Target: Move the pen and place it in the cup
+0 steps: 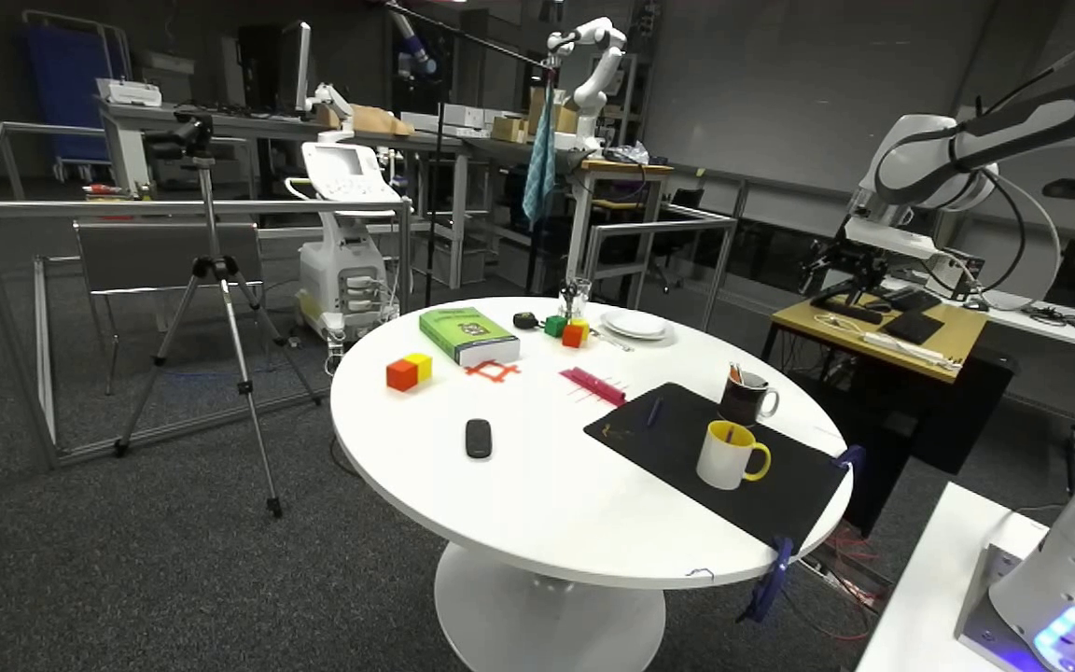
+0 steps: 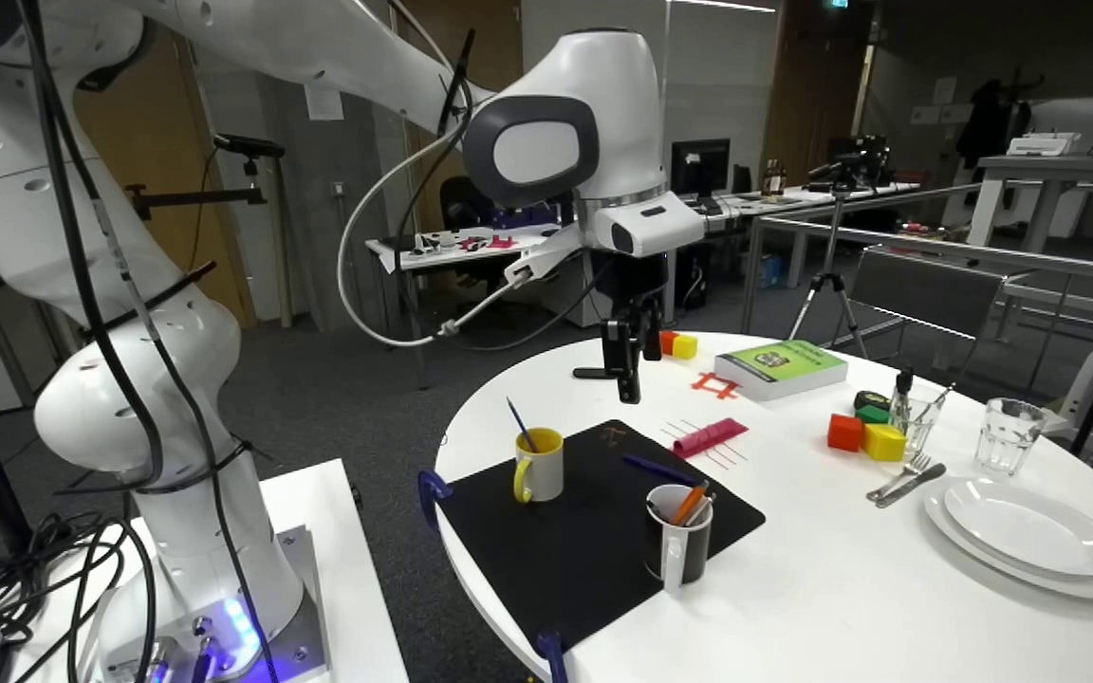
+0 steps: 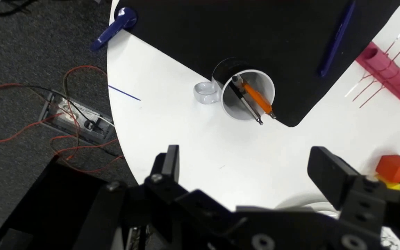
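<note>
A blue pen lies on the black mat in both exterior views [image 1: 654, 412] [image 2: 657, 469] and at the upper right of the wrist view [image 3: 338, 40]. The cup is a dark mug with a white inside and white handle, upright at the mat's edge in both exterior views [image 1: 741, 404] [image 2: 697, 550] and the wrist view [image 3: 225, 72]. An orange pen [image 3: 257, 97] and a black-and-silver pen [image 3: 247, 104] stand in it. My gripper [image 3: 243, 147] is open, with nothing between its fingers. It hangs above the table, apart from pen and cup, also in both exterior views [image 1: 834, 278] [image 2: 632, 365].
A white mug with yellow handle [image 1: 720, 459] [image 2: 548, 476] holds a pencil-like stick beside the cup. A pink holder [image 3: 389, 71], red block [image 3: 394, 168], plates [image 2: 1030, 526], glass [image 2: 1007, 436], green book [image 2: 784, 365] and blue clamps [image 3: 115, 29] are around.
</note>
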Available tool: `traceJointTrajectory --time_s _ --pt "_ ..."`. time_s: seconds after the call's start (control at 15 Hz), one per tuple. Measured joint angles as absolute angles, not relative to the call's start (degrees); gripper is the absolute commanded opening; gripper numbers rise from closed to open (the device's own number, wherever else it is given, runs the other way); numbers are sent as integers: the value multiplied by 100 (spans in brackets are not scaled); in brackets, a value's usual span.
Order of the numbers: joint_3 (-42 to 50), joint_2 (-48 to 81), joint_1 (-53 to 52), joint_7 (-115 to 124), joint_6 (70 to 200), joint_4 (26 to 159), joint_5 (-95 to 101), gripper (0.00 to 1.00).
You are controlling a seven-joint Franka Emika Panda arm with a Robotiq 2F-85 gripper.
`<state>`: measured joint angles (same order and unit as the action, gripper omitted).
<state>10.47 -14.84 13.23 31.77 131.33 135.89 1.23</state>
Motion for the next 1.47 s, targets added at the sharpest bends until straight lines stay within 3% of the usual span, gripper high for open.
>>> traceJointTrajectory --time_s 0.53,1.47 --pt "675 -446 1250 5069 13134 13019 148 100" --pt "589 1260 571 5200 13995 12209 229 100"
